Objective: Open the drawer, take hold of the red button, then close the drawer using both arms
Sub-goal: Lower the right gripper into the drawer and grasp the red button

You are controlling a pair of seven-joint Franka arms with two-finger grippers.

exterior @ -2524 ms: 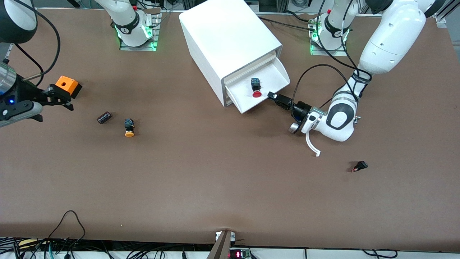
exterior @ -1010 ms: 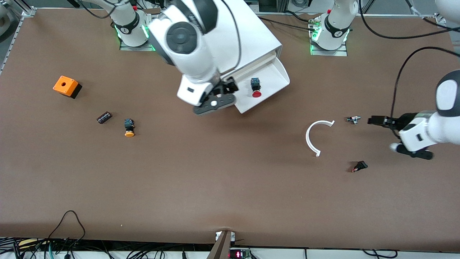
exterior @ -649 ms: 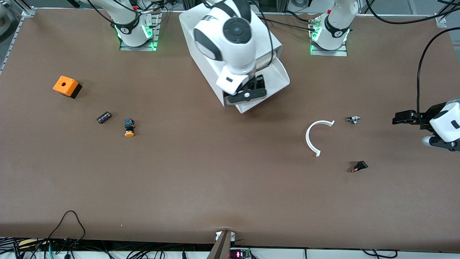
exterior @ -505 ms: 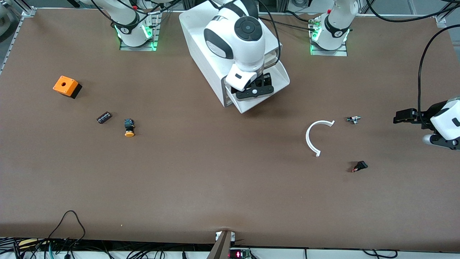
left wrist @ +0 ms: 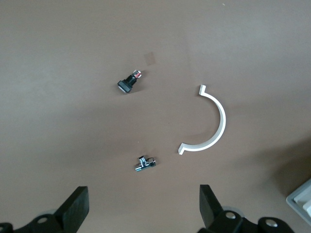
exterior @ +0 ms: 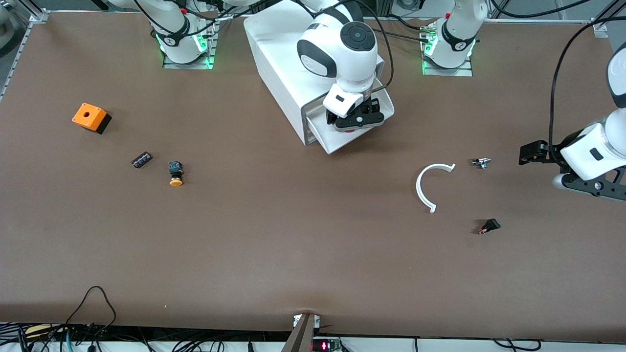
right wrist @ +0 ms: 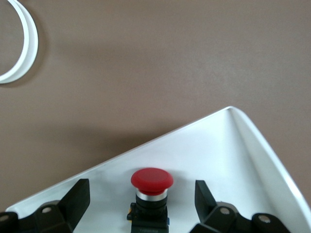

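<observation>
Red-capped, the button (right wrist: 151, 194) lies in the open drawer (exterior: 379, 100), cap pointing to 6 o'clock in the front view. The right gripper (right wrist: 138, 204) straddles it with fingers spread wide. Closing off-centre could roll it against the drawer lip. The left gripper (left wrist: 141, 208) waits, also wide, over bare table near 3 o'clock.

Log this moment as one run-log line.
drawer: open | button: in drawer, between open right gripper fingers, ungrasped | left gripper: open, waiting over bare table
</observation>
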